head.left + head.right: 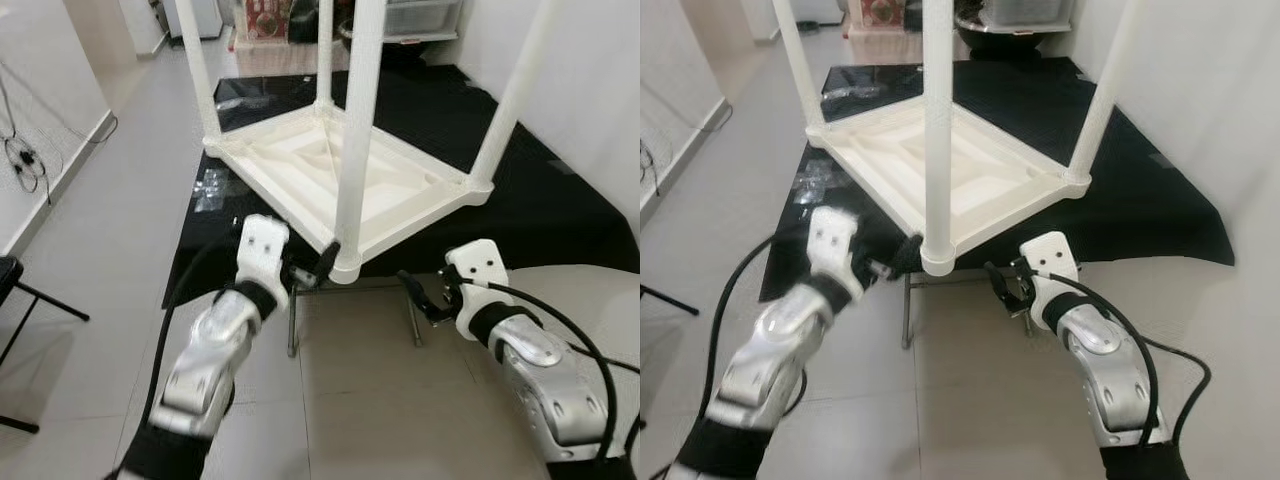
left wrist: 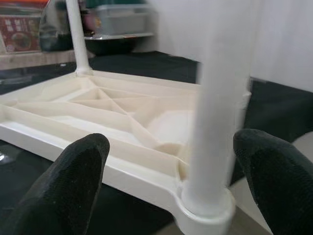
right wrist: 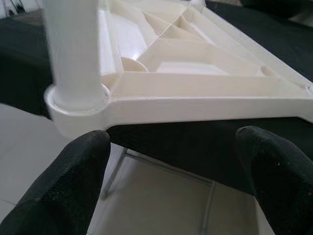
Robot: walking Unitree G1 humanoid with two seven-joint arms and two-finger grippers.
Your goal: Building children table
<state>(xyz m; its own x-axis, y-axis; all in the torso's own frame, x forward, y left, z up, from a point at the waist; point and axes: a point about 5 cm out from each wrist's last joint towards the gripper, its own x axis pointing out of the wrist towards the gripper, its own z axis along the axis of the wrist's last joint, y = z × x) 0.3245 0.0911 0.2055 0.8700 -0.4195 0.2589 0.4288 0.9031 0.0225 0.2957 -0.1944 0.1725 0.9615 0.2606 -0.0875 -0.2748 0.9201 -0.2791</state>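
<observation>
White plastic children's table [image 1: 330,175] lies upside down on the black-covered table [image 1: 540,215], four round white legs pointing up, ribbed underside facing me. Its nearest corner juts over the black edge, with the near white leg [image 1: 355,150] standing in that corner socket. My left fingers [image 1: 322,266] are spread wide, one black pad on each side of that near leg, just short of the corner. My right fingers [image 1: 420,295] are spread too, hanging just below and beside the same corner, above the grey tiled floor [image 1: 120,200].
</observation>
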